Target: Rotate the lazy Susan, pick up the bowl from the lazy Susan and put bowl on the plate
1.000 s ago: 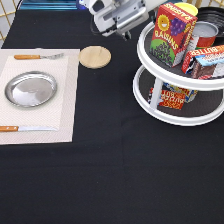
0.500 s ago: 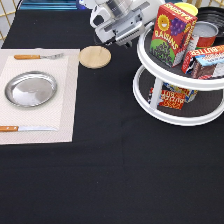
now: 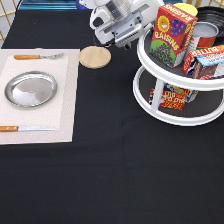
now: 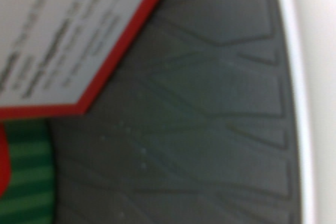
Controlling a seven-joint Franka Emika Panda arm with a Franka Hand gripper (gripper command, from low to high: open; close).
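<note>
My gripper [image 3: 136,36] sits at the lazy Susan's [image 3: 165,75] ten o'clock rim, having come down from just above; I cannot tell its opening. The plate [image 3: 30,89] lies in the middle of the placemat [image 3: 67,100]. The bowl cannot be made out; its orientation is undeterminable.

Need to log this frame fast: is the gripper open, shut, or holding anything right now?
Gripper: at the lazy Susan's upper tier, beside the raisin box; open or shut cannot be told, and no bowl shows in it.
</note>
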